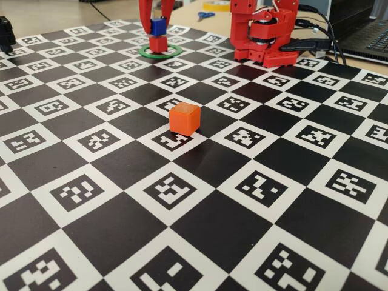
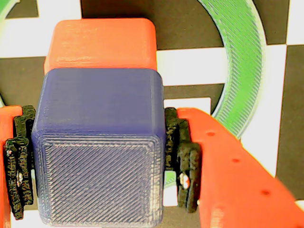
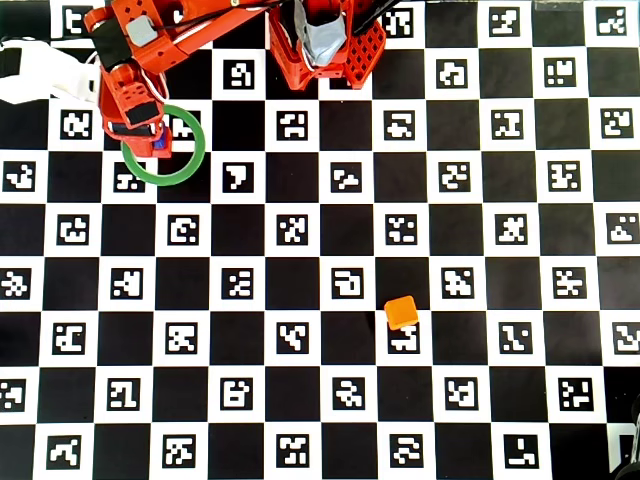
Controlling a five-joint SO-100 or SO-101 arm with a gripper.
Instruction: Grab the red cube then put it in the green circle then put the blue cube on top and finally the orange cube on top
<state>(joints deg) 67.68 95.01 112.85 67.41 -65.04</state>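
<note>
Over the thin flat green ring (image 1: pixel 160 53), the red two-finger gripper (image 2: pixel 100 159) was closed on the small deep-blue plastic cube (image 2: pixel 99 152), pads touching both side faces; the cube sat on the matte dark-red cube (image 1: pixel 158 43), seemingly offset in the wrist view. Best centred before releasing; fingers should part straight, without nudging; the glossy orange cube (image 1: pixel 185 119) waited well apart, mid-board.

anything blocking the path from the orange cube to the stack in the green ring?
Nothing visible. The small glossy orange cube sits alone on bare checkerboard. The gripper straddles the deep-blue cube atop the matte red cube inside the flat green ring.
</note>
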